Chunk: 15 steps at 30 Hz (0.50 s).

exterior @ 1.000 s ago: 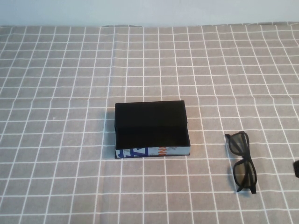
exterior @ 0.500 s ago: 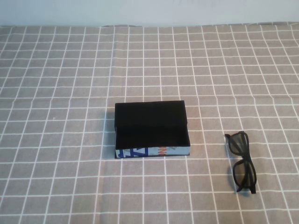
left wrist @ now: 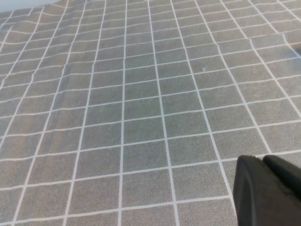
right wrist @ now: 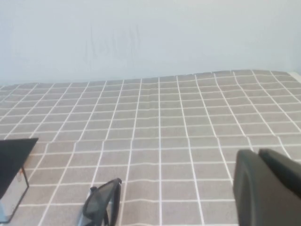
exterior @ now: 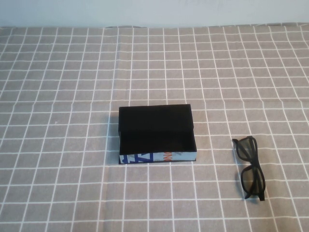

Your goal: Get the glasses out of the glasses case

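The glasses case lies open in the middle of the checked cloth, its black inside empty and its printed light edge toward me. The black glasses lie folded on the cloth to the right of the case, apart from it. Neither gripper shows in the high view. My left gripper is shut and empty above bare cloth. My right gripper is shut and empty, pulled back from the glasses; a corner of the case also shows in the right wrist view.
The grey cloth with a white grid covers the whole table, with light creases. A pale wall rises behind the table's far edge.
A dark bit of my right gripper at the right edge of the high view has gone out of view. The case and the glasses have not moved.
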Tool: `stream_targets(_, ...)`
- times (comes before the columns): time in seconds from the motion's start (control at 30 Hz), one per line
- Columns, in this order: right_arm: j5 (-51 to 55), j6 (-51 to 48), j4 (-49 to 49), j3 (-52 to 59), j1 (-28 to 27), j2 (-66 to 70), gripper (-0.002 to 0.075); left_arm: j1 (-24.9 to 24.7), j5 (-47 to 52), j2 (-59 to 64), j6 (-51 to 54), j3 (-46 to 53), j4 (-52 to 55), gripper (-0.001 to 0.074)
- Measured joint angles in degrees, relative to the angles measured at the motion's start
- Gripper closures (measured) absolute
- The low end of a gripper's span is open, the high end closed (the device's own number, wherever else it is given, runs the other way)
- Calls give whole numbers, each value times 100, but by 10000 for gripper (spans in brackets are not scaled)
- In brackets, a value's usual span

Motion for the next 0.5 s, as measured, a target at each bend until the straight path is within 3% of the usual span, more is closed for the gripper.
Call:
stream_targets(0.27, 142, 0, -24, 0, 0, -12, 744, 0, 0, 0, 0, 0, 0, 739)
stream_targets(0.5, 1168, -386, 161, 10, 0, -12, 743, 0, 0, 0, 0, 0, 0, 739)
